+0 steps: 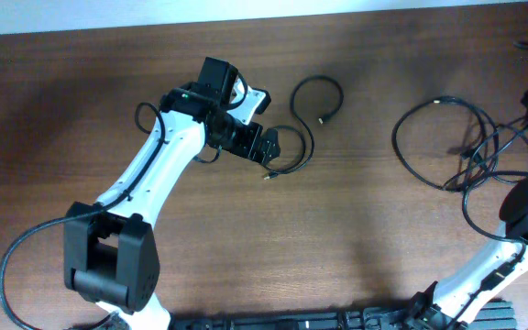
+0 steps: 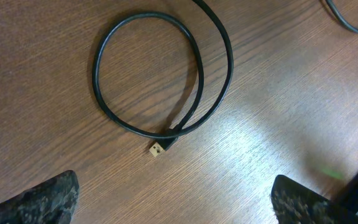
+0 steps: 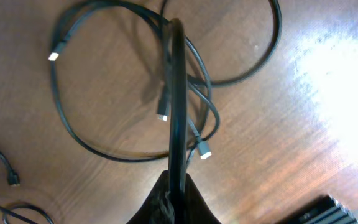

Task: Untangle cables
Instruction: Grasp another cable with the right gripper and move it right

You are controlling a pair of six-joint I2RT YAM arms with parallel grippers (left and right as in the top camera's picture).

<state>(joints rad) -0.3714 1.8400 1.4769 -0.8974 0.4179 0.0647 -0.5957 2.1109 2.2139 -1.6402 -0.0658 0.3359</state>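
I see the left gripper spread wide above the worktop. The looped cable lies just ahead of it, plug nearest. The right gripper is clamped on one cable strand, with the tangled cables beneath.

The table is seen from straight above in the overhead view, far enough off that the left arm and right arm are both taken in. The left wrist view is aimed down at the wood from close by and is filled by one cable loop, probably the cable loop shown mid-table overhead. The right wrist view is held low over the tangle, which is shared with the overhead view's right side. One strand is blurred just before the lens.
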